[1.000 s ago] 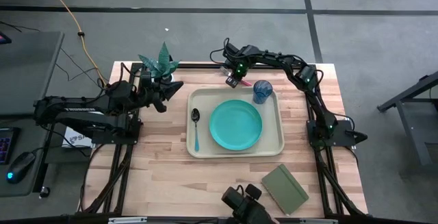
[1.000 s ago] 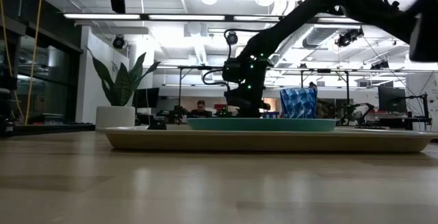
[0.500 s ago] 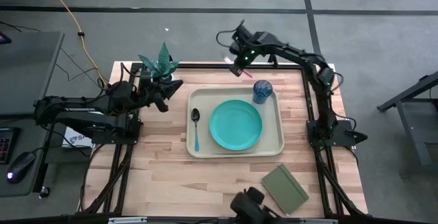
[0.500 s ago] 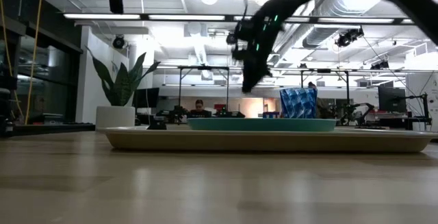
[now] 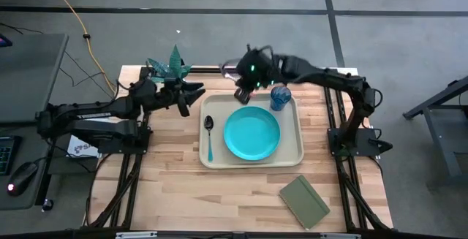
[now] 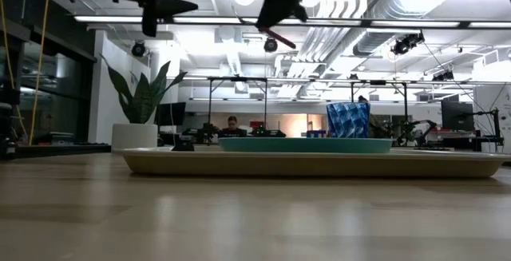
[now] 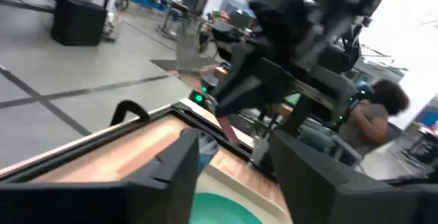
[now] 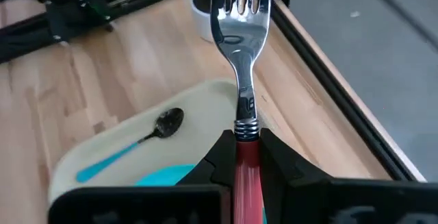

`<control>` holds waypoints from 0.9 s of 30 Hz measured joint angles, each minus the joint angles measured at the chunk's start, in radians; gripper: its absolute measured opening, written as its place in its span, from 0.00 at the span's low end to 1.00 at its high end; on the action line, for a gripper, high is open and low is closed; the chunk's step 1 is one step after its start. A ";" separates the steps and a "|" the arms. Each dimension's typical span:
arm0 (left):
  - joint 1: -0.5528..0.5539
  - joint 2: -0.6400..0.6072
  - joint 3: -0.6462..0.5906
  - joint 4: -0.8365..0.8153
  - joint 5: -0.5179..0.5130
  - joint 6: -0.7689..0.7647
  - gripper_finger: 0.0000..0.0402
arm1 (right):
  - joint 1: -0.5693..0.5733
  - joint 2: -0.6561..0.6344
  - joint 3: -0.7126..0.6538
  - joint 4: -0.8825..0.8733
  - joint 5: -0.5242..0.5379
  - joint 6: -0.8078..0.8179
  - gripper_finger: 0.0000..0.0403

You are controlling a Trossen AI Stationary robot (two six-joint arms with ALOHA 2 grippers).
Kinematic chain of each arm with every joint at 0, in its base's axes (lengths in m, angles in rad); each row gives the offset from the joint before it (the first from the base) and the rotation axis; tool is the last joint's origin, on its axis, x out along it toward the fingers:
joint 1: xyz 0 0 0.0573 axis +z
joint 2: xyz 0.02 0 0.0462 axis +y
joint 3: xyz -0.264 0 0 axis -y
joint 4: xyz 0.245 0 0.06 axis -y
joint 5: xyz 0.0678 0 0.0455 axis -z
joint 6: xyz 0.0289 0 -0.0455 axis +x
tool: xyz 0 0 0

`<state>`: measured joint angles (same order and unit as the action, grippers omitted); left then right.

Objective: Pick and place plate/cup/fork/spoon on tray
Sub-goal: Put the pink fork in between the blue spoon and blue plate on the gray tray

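Step in hand: the right gripper [image 5: 243,93] carries the fork [image 8: 240,59] above the far left corner of the tray [image 5: 295,156]; the fork is not yet set down.
Right gripper: fingers pinched on the red handle, the metal tines pointing out ahead of it.
Left gripper [image 5: 196,93]: jaws parted, nothing between them, hanging beside the tray's left edge, close to the right gripper.
Fork's place: below the right gripper lie the tray's rim and bare tray floor; the spoon [image 5: 209,138] lies just ahead on the tray's left strip, the plate [image 5: 252,133] beside it in the middle, the cup [image 5: 281,97] on the gripper's other side at the far right corner.
Doing it well: I judge it best to lower the fork flat onto a free strip of tray, clear of plate and spoon, and keep away from the left arm.
Surface: pale wooden table [image 5: 168,180], a dark green notebook [image 5: 304,202] at its near edge, a potted plant [image 5: 170,66] at the far left.
Room: open workshop with ceiling lights and benches; a person sits far behind.
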<state>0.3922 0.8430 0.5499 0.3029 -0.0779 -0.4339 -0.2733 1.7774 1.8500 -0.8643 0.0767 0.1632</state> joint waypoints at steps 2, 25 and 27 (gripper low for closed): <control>0.010 0.032 0.000 0.037 0.033 0.000 0.47 | 0.065 0.001 0.000 -0.015 0.106 0.048 0.04; -0.051 0.148 0.000 0.181 0.063 0.071 0.64 | 0.347 -0.048 -0.225 0.114 0.458 0.360 0.04; -0.063 0.167 0.000 0.181 0.063 0.071 0.64 | 0.343 -0.113 -0.363 0.252 0.414 0.397 0.04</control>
<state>0.3287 1.0097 0.5499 0.4835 -0.0151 -0.3630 0.0699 1.6644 1.4867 -0.6125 0.4908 0.5598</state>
